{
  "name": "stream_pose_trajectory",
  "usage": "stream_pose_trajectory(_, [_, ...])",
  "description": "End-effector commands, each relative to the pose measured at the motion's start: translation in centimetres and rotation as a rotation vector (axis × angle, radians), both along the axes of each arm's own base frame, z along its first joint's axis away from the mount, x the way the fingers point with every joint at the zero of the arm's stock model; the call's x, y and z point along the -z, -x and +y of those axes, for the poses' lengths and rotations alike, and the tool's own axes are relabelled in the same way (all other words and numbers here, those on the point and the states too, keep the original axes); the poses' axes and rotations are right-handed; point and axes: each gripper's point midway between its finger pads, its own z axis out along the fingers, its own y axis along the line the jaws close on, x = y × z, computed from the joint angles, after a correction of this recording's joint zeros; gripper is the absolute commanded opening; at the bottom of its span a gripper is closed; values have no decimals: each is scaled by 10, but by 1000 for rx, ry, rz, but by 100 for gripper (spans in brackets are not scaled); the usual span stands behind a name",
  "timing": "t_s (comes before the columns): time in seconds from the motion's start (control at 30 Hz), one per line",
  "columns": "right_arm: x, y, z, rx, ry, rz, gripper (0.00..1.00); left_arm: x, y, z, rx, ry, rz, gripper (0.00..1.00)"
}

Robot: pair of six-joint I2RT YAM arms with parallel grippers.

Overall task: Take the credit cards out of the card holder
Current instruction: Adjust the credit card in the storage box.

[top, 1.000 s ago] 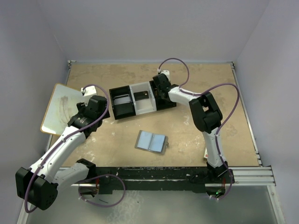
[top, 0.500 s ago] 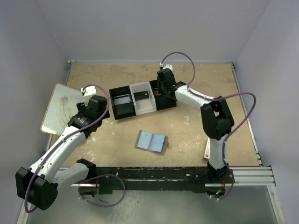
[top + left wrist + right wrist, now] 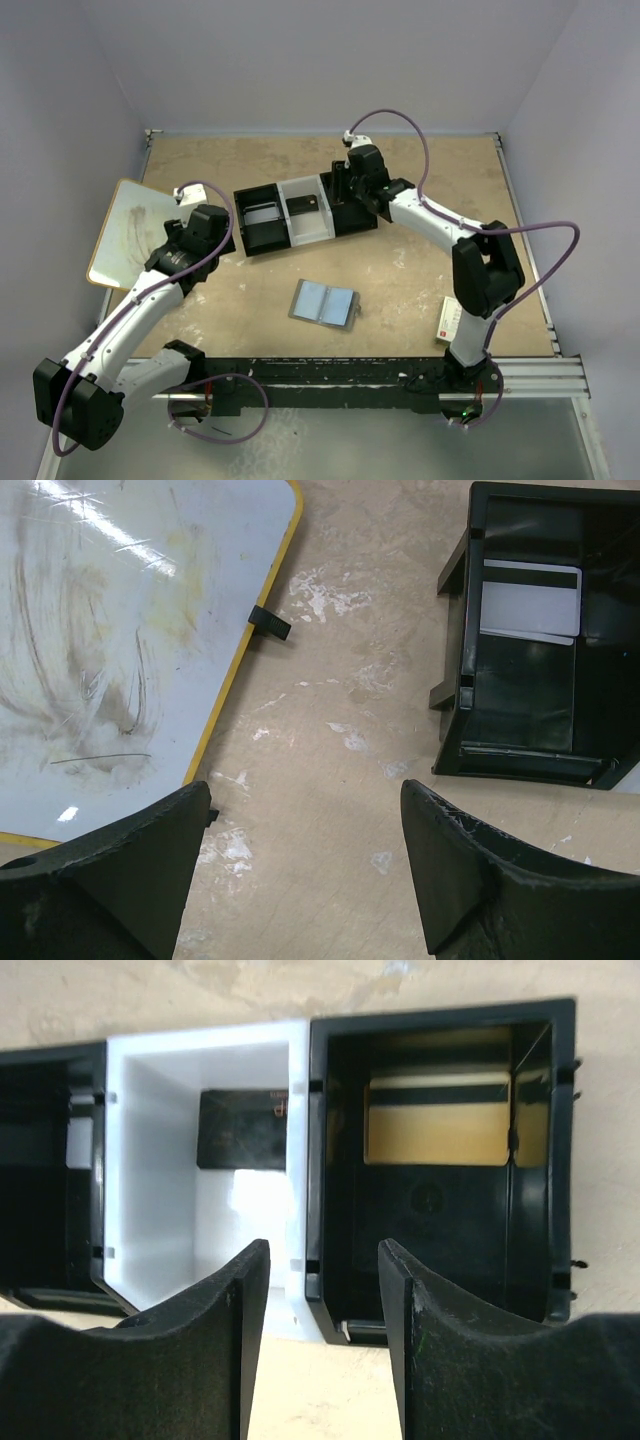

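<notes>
The right hand, fingers apart and empty, hung over the tray, above the wall between its white and right-hand compartments. Within the last second its wrist had slid slightly right and the elbow had swung outward, uncovering a small box. A gold card, a dark card and a white card lay one per compartment, so the emptying looked nearly done. The left hand, spread and empty, had not moved. The card holder lay open, face up, on the bench nearer the bases. Its long axis ran left to right, the right end slightly nearer.

Overhead and both close wrist views share tray.
</notes>
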Motion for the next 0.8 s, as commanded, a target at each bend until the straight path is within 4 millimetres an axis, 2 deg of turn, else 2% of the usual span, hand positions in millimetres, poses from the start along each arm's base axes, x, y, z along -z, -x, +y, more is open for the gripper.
stream_pose_trajectory(0.0, [13,7,7,-16,-18,45,53,-16,-6,-1,4,11,-50,75])
stream_pose_trajectory(0.3, [53,11,11,-35,55,120,57,-17,-6,-1,4,11,-52,75])
stream_pose_trajectory(0.57, [60,15,10,-15,91,125,58,-17,-6,0,2,10,-52,75])
stream_pose_trajectory(0.77, [75,18,10,10,163,135,58,-17,-6,0,3,10,-50,75])
